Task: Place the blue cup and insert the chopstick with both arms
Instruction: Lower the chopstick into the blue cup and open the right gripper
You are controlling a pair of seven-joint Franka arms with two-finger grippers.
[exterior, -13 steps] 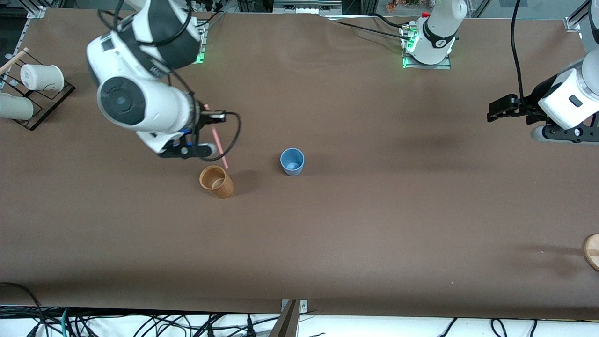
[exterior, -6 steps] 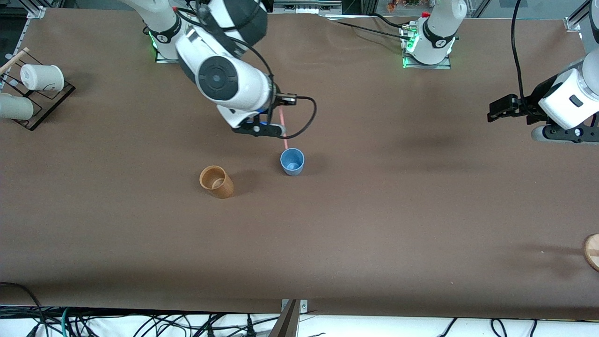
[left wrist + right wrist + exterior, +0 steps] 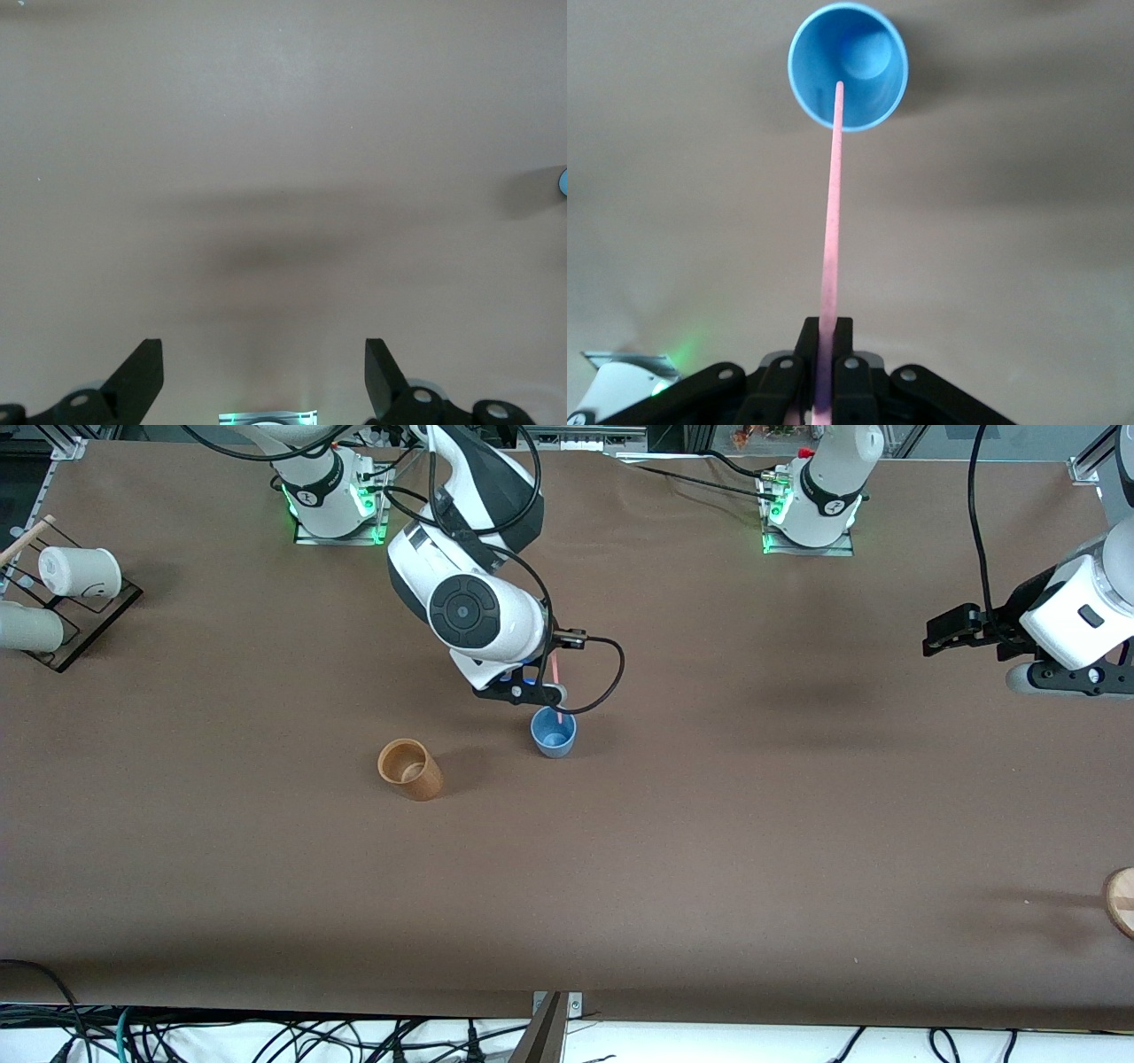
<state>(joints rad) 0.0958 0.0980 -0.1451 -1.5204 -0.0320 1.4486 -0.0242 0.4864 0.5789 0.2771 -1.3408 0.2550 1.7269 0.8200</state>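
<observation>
Over the table's middle: right gripper (image 3: 532,688) is clamped on thin pink chopstick (image 3: 830,230), tip over the mouth of upright matte blue cup (image 3: 554,732) | tan wooden-looking cup (image 3: 410,769) lies toward the right arm's end | left gripper (image 3: 264,376) waits spread wide over bare brown table (image 3: 709,824).

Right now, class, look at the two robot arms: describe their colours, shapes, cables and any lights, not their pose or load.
Both arms are glossy white, rounded segments with black bands at the joints. The right arm has a grey disc cap on one joint, and loose black cables loop along it. Each round base glows green. The right tool and the left tool are black with two flat, tapered fingers.
</observation>
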